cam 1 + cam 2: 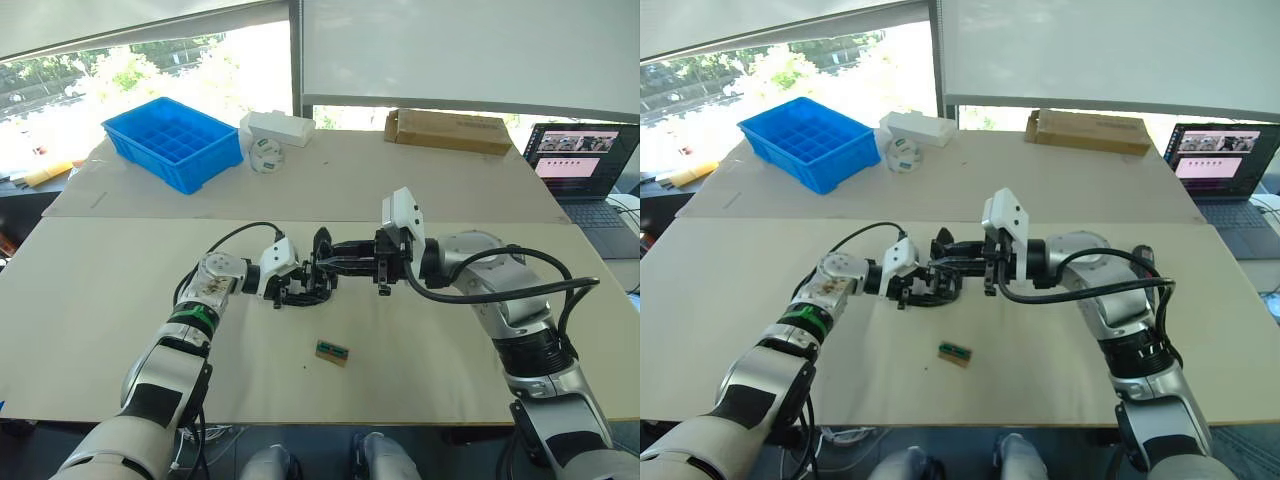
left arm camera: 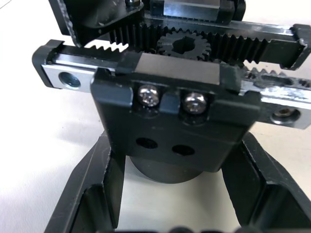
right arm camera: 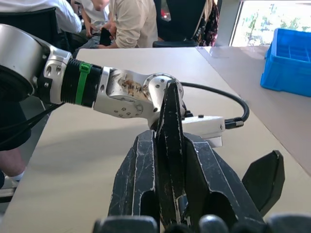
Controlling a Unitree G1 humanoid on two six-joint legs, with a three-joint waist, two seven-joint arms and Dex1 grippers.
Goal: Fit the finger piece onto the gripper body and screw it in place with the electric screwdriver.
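1. Leftmost, upper left of the frame: blue compartment tray (image 1: 175, 142), well apart from the work, with a white box (image 1: 280, 127) just right of it.
2. Centre-left: left gripper (image 1: 296, 289), fingers (image 2: 92, 194) closed on the gripper body (image 2: 170, 116), a chunky black block with two screw heads, two empty holes, toothed racks and a gear, held just above the table (image 1: 100, 300).
3. Centre: right gripper (image 1: 335, 258), fingers (image 3: 141, 179) clamped on the finger piece (image 3: 170, 141), a slim, scuffed black blade pointing at the body.
4. Lower centre: small green-topped brown block (image 1: 332, 352), lying alone with bare tabletop all round.
5. Upper right: cardboard box (image 1: 448, 130); laptop (image 1: 585, 165) at the right edge.
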